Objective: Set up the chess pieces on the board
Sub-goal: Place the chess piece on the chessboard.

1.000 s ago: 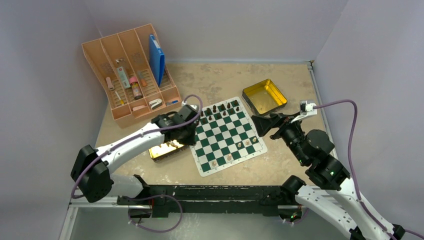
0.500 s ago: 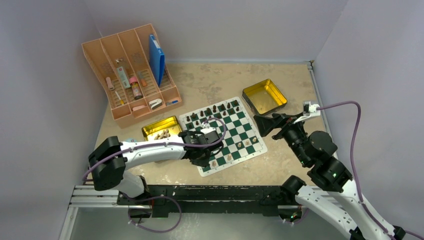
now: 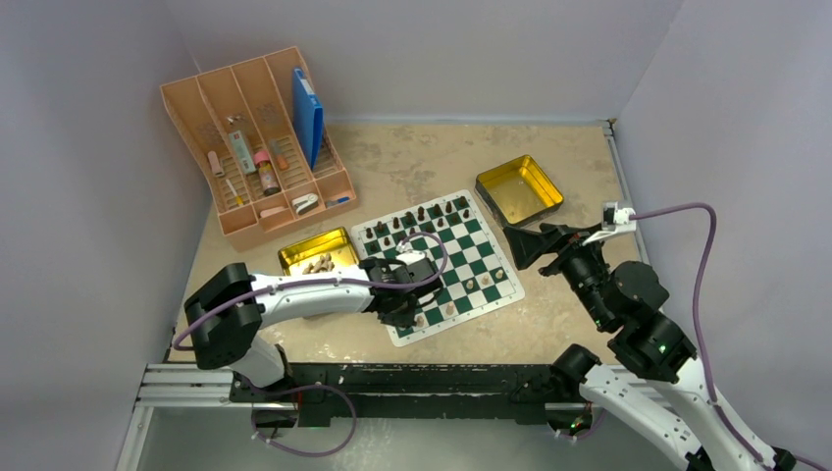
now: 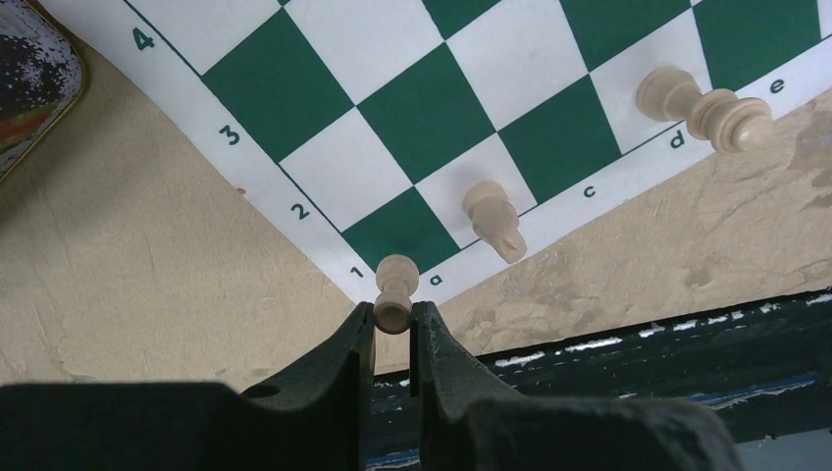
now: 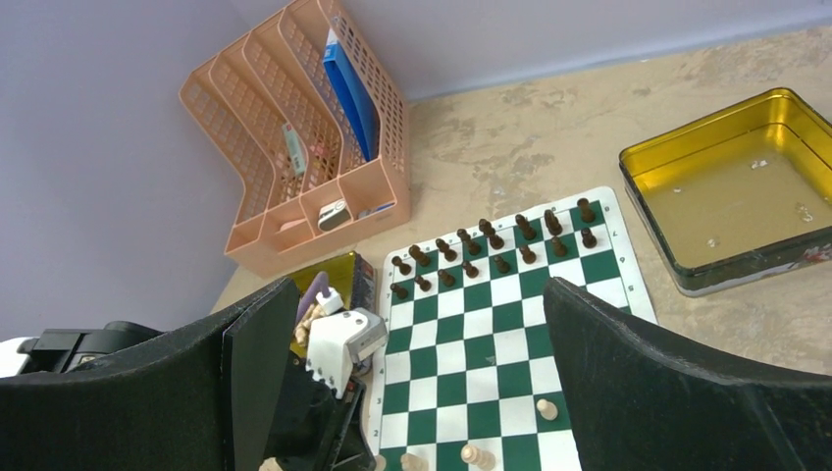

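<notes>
Tan rook (image 4: 395, 290) is pinched in the left fingers (image 4: 355, 345) right over the board (image 4: 294, 211) at its near a1 corner, with bare desk (image 4: 147, 294) alongside. Right fingers (image 5: 638, 373) gape wide off the board's right edge. Two more tan chessmen (image 4: 494, 218) stand on that rank, plus two gold tins (image 3: 518, 188).
</notes>
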`<state>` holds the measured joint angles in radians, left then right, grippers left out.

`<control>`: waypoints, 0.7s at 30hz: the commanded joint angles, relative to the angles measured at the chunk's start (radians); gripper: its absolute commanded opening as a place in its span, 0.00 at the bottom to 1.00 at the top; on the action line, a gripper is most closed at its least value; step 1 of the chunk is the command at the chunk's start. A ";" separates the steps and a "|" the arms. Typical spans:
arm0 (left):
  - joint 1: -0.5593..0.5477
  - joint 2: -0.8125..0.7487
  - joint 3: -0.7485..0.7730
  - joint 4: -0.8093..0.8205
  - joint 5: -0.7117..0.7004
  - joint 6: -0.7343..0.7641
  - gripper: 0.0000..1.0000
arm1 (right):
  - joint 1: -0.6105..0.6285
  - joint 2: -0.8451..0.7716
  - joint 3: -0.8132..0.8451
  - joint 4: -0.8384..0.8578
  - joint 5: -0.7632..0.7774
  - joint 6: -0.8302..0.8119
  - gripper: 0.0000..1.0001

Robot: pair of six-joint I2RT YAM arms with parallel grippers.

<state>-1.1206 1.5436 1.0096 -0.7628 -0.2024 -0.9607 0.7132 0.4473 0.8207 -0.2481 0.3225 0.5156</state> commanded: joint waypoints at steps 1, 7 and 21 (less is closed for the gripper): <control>-0.004 0.022 -0.001 0.026 -0.015 -0.021 0.03 | 0.002 0.000 0.036 0.027 0.010 -0.005 0.97; -0.005 0.025 -0.004 0.040 -0.021 -0.023 0.03 | 0.001 -0.002 0.043 0.026 0.009 -0.008 0.97; -0.005 0.055 -0.001 0.046 -0.019 -0.036 0.03 | 0.002 -0.004 0.069 0.014 0.004 -0.023 0.97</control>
<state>-1.1206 1.5913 0.9993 -0.7189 -0.2123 -0.9691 0.7132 0.4435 0.8257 -0.2535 0.3225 0.5148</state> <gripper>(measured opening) 0.157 0.966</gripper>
